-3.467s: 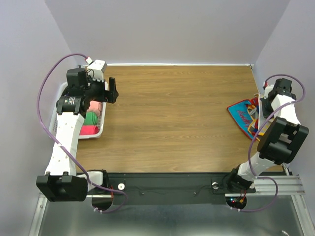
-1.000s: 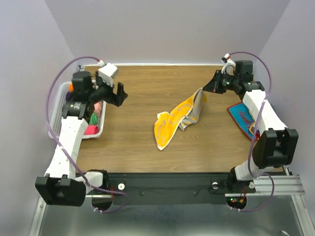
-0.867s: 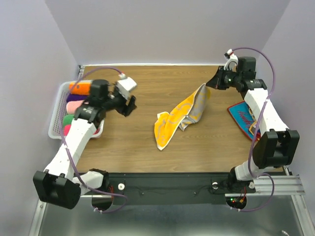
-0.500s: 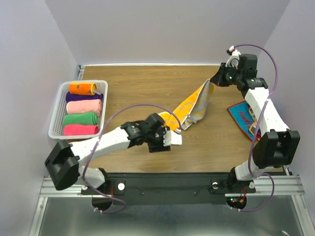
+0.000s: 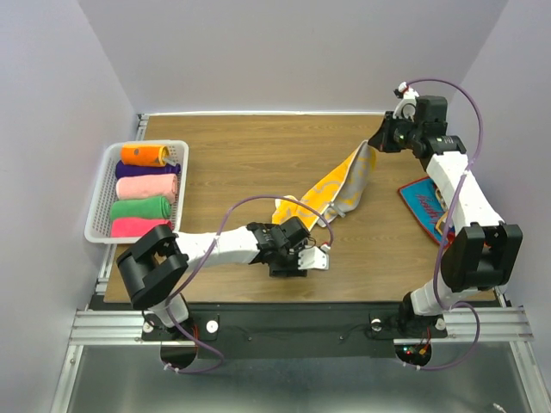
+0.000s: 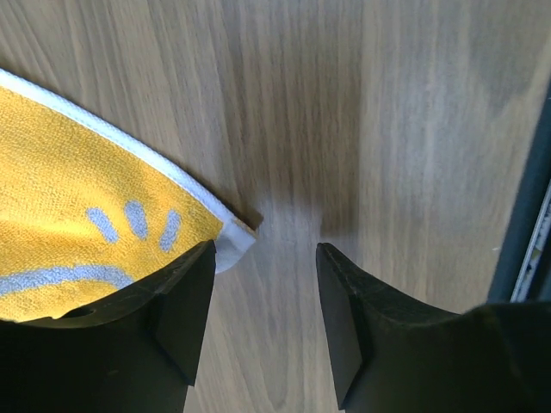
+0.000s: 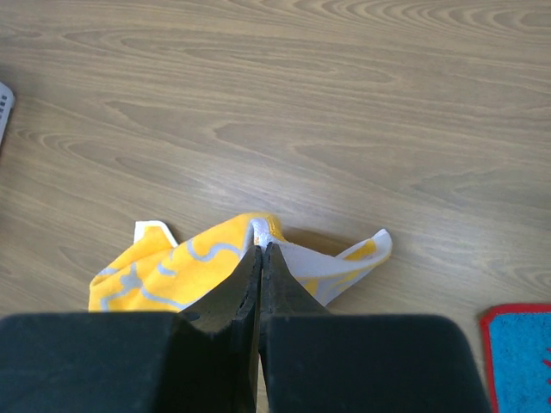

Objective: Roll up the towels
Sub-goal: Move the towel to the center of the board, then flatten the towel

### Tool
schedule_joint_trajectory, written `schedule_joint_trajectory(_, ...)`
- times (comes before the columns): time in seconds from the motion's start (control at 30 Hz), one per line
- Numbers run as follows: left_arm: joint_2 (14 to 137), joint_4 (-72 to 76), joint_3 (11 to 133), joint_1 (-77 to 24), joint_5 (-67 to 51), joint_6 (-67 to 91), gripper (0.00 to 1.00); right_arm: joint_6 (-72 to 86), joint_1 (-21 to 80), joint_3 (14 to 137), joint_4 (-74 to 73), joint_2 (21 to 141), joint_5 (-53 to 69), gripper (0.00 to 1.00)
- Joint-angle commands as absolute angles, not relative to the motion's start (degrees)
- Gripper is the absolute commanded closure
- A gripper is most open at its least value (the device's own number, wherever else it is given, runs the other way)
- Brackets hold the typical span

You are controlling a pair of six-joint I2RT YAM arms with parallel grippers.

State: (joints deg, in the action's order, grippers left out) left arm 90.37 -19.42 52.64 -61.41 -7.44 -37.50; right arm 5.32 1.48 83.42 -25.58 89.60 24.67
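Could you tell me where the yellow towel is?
In the top view the towel stretches across the table's middle, from the right gripper to the left gripper.

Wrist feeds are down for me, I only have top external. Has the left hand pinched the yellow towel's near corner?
Observer: No. In the left wrist view the left hand is open. The yellow towel pokes its white-edged corner into the gap beside one finger, lying on the table, unpinched.
Operator: Right hand secure?
Observer: In the right wrist view the right hand is shut on the towel's edge, with no gap between the fingers.
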Motion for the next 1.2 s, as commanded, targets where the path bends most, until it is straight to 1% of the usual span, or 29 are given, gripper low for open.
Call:
schedule_joint_trajectory(0.0, 90.3, -16.7, 54.1, -61.4, -5.3, -39.5, 0.39, 3.7, 1.2, 83.7, -24.6, 89.2, 24.1, 0.99)
schedule_joint_trajectory(0.13, 92.2, -15.6, 54.3, -61.3, -5.4, -40.6, 0.42, 3.1, 1.2, 83.3, -24.7, 89.3, 23.6, 0.99)
schedule_joint_trajectory(0.17, 92.6, -14.9, 54.5, -61.3, -5.6, -40.7, 0.47, 2.8, 1.2, 83.2, -24.7, 89.2, 23.6, 0.99)
schedule_joint_trajectory(0.2, 93.5, -14.7, 54.8, -61.3, -5.7, -40.7, 0.48, 2.8, 1.2, 83.1, -24.7, 89.2, 23.4, 1.00)
schedule_joint_trajectory(0.33, 95.7, -14.3, 55.6, -60.3, -7.0, -41.2, 0.51, 2.5, 1.2, 83.1, -24.8, 89.4, 23.1, 0.99)
schedule_joint_trajectory(0.43, 97.8, -14.5, 56.4, -58.4, -7.8, -42.1, 0.59, 1.8, 1.2, 83.2, -24.9, 89.1, 23.1, 0.99)
schedule_joint_trajectory(0.5, 98.2, -15.6, 57.6, -57.3, -8.0, -42.4, 0.76, 1.7, 1.2, 83.5, -25.0, 89.1, 23.1, 0.99)
schedule_joint_trajectory(0.53, 98.1, -16.3, 58.5, -56.1, -8.2, -42.5, 0.89, 1.6, 1.2, 83.6, -25.0, 89.0, 23.1, 0.99)
schedule_joint_trajectory(0.6, 96.8, -18.5, 59.6, -54.4, -9.2, -42.5, 0.99, 1.2, 1.2, 83.9, -25.4, 89.0, 23.2, 0.99)
schedule_joint_trajectory(1.07, 83.6, -26.2, 62.6, -53.0, -13.2, -42.1, 1.00, 0.9, 1.3, 85.5, -26.2, 89.0, 23.5, 0.99)
schedule_joint_trajectory(1.17, 81.5, -27.9, 63.6, -50.9, -14.6, -41.8, 1.00, -0.3, 1.3, 86.7, -26.8, 88.2, 22.8, 0.99)
